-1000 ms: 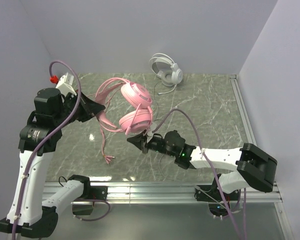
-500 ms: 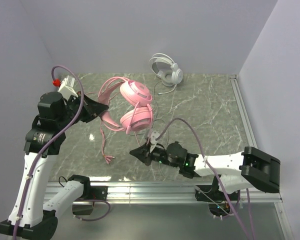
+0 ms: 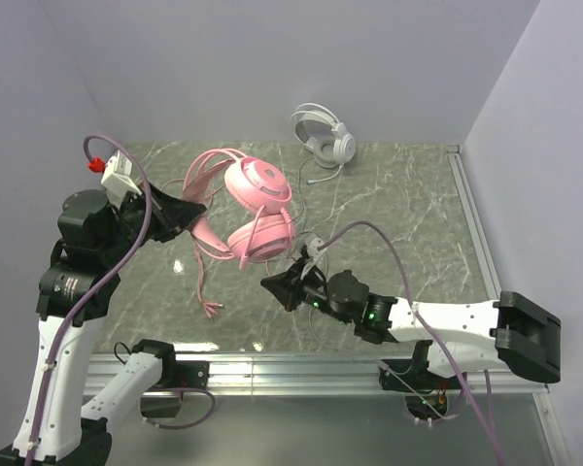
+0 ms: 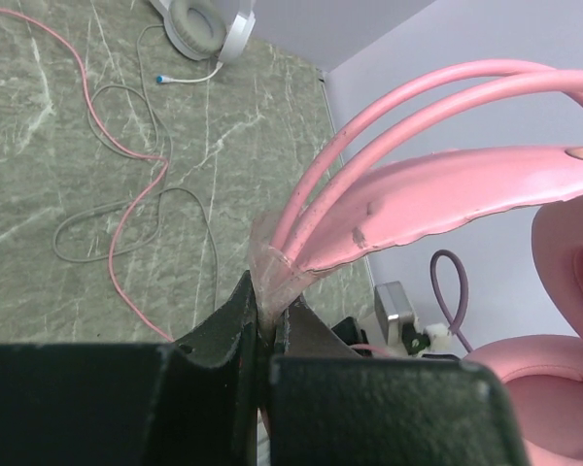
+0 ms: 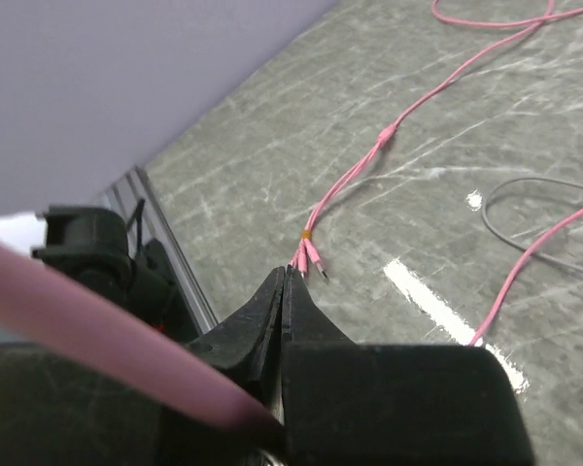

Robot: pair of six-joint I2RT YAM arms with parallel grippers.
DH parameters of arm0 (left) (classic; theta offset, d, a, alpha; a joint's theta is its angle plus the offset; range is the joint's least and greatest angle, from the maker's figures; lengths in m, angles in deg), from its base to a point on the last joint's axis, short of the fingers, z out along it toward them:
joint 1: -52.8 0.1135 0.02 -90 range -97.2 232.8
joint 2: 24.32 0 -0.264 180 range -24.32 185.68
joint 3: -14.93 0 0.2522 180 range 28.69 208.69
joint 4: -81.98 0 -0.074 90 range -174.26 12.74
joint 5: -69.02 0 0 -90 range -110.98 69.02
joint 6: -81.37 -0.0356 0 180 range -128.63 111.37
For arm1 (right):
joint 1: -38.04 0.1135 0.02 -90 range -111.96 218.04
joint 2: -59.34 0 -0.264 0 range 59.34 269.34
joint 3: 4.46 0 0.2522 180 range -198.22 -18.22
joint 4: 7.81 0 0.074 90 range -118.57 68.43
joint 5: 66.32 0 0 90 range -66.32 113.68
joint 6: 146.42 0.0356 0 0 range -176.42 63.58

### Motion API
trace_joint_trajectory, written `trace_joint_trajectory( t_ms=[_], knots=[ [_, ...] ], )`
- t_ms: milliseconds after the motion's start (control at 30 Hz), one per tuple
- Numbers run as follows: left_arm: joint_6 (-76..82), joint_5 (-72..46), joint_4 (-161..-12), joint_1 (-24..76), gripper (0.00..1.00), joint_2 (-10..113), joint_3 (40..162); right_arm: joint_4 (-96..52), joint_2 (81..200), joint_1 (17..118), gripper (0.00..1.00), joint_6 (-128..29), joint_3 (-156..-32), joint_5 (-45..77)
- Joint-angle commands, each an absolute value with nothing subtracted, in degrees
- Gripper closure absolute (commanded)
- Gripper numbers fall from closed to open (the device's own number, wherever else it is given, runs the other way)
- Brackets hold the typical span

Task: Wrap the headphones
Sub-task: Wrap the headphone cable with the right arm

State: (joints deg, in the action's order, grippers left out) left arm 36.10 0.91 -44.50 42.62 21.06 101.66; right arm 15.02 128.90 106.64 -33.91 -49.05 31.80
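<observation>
The right gripper (image 3: 277, 284) sits low over the green marbled tabletop (image 3: 408, 223), just nearer than the all-pink over-ear headset (image 3: 257, 184). Its two black fingers are pressed together tip to tip. In the right wrist view a blurred pink strand runs in to the seam between them, but I cannot tell whether it is pinched there.

Nearer than the pink headset and to its left, the thin pink cable (image 3: 200, 282) trails down onto the marble. It ends in a small bunch of pink plugs (image 5: 309, 256) lying flat just past the right fingertips.

To the headset's left the left gripper (image 3: 189, 209) is clamped narrowly on the middle of the double pink headband. The left wrist view shows the fingers squeezing the clear-wrapped part where the two pink rods and the flat pink inner band meet.

The pink headset hangs from that grip above the table, with its two round earcups on the side away from the gripper, one beyond the other.

A thin grey cable (image 4: 215, 257) loops over the marble beyond and to the right of the pink headset. It leads to the white headset with grey cushions (image 3: 323, 136), which rests well beyond the pink one against the far wall.
</observation>
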Motion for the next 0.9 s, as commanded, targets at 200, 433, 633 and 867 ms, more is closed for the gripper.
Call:
trace_joint_trajectory(
  t_ms=[200,433,633,867],
  knots=[
    [36.90,0.99,-47.79,42.52,1.00,20.06,105.24,10.44,120.60,106.77,1.00,-25.14,-49.24,39.75],
    [37.43,-0.33,-48.93,42.52,1.00,19.80,103.58,7.89,126.83,106.77,1.00,-28.72,-55.90,30.80],
    [37.34,-4.45,-52.36,42.43,1.00,21.90,102.43,9.70,129.83,108.35,1.00,-32.06,-55.77,27.63],
    [39.44,-9.12,-61.13,42.52,1.00,25.60,99.89,12.18,132.29,111.69,1.00,-34.26,-56.36,29.39]
  ],
)
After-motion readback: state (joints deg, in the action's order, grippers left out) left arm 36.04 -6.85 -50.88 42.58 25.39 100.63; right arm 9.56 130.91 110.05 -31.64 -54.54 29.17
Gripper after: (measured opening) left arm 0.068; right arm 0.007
